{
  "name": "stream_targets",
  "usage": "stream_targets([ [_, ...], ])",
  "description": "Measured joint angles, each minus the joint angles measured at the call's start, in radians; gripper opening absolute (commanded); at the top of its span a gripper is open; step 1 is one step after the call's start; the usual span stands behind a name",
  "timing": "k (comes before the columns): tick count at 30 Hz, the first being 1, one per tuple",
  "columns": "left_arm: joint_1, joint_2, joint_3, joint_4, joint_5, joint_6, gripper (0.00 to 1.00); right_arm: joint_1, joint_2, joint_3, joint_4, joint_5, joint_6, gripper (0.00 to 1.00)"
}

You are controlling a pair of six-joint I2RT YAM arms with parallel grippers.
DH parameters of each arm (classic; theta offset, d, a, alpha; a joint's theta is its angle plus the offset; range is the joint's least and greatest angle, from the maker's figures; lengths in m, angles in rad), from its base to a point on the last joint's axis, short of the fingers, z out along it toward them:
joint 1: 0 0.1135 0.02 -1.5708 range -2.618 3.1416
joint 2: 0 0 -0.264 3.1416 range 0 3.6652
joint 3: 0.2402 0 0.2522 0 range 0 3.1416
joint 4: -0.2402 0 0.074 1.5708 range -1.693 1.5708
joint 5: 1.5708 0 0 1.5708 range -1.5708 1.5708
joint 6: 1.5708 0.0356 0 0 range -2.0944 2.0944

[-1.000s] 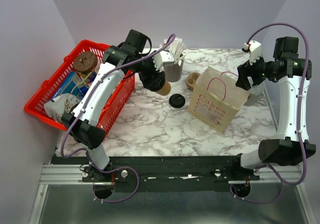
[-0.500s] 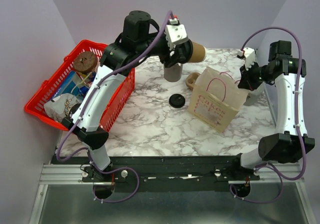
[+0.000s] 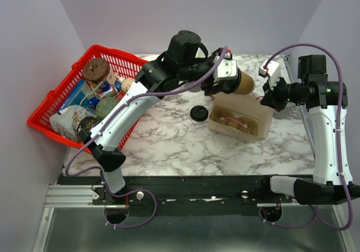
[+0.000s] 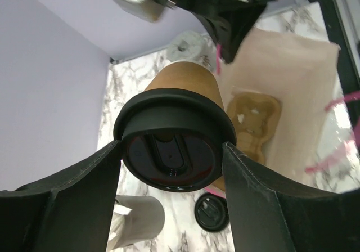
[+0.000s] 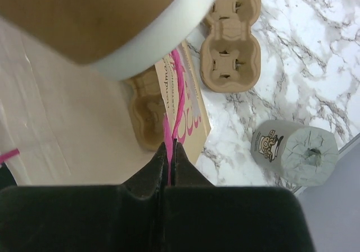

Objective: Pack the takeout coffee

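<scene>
Coffee cup (image 3: 245,84) held on its side above the marble table (image 3: 169,145), at about 1 o'clock from the table's middle in the top view, base toward 3 o'clock, just over the open mouth of the paper bag (image 3: 247,129). Left gripper (image 3: 234,81) spread around the cup's near end and clamping it. Right gripper (image 3: 266,96) at 3 o'clock of the cup, pressed together at the bag's far rim. Spare lid (image 3: 198,113) flat on the marble at 9 o'clock of the bag, apart from it. Red basket (image 3: 126,58) of goods at the table's 9 o'clock edge.

From the left wrist: black lid (image 4: 171,151) seated on the cup and facing the lens, fingers (image 4: 84,184) touching its rim at 9 and 3 o'clock. Tan body pointing off toward 12 o'clock. Pulp carrier (image 4: 254,117) inside the bag at 3 o'clock of the cup. Grey cup (image 4: 138,221) at 7 o'clock, spare lid at 5 o'clock.

From the right wrist: fingertips shut tight on the pink handle (image 5: 179,94). Cup's base at 11 o'clock, over the bag's opening. Second carrier (image 5: 230,44) on the marble at 1 o'clock, outside the bag; grey wrapped paper roll at 4 o'clock.
</scene>
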Motion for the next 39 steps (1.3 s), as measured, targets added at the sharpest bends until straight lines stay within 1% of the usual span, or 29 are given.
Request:
stream_targets([
  [4, -0.034, -0.1, -0.166, 0.001, -0.011, 0.037, 0.0, 0.002, -0.018, -0.003, 0.002, 0.002, 0.026, 0.01],
  [5, -0.041, -0.145, -0.233, 0.012, -0.023, 0.041, 0.0, 0.002, -0.019, -0.006, 0.003, 0.002, 0.032, 0.0],
  [8, -0.053, -0.245, -0.347, 0.031, -0.043, 0.049, 0.0, 0.002, -0.024, -0.023, 0.004, 0.003, 0.043, 0.01],
  [11, -0.074, -0.316, -0.393, 0.033, -0.078, 0.091, 0.0, 0.007, -0.026, -0.027, 0.005, 0.004, 0.054, 0.0],
  [14, -0.118, -0.333, -0.383, 0.019, -0.098, 0.148, 0.0, 0.008, -0.036, -0.027, 0.008, 0.005, 0.065, 0.0],
  [16, -0.14, -0.308, -0.347, -0.013, -0.103, 0.191, 0.0, 0.026, -0.048, -0.027, 0.01, 0.015, 0.068, 0.01],
  [19, -0.16, -0.216, -0.251, -0.073, -0.113, 0.259, 0.0, 0.056, -0.07, -0.027, 0.014, 0.024, 0.07, 0.0],
  [20, -0.161, -0.21, -0.245, -0.077, -0.117, 0.274, 0.0, 0.063, -0.075, -0.027, 0.016, 0.025, 0.071, 0.01],
  [25, -0.198, -0.058, -0.144, -0.203, -0.176, 0.394, 0.0, 0.073, -0.084, -0.027, 0.016, 0.037, 0.075, 0.01],
  [30, -0.261, -0.015, -0.123, -0.286, -0.252, 0.488, 0.0, 0.074, -0.084, -0.027, 0.017, 0.056, 0.081, 0.0],
  [36, -0.294, -0.012, -0.13, -0.303, -0.307, 0.52, 0.0, 0.097, -0.105, -0.027, 0.026, 0.061, 0.086, 0.0],
  [39, -0.294, 0.016, -0.091, -0.322, -0.317, 0.504, 0.0, 0.116, -0.131, -0.039, 0.035, 0.062, 0.09, 0.01],
])
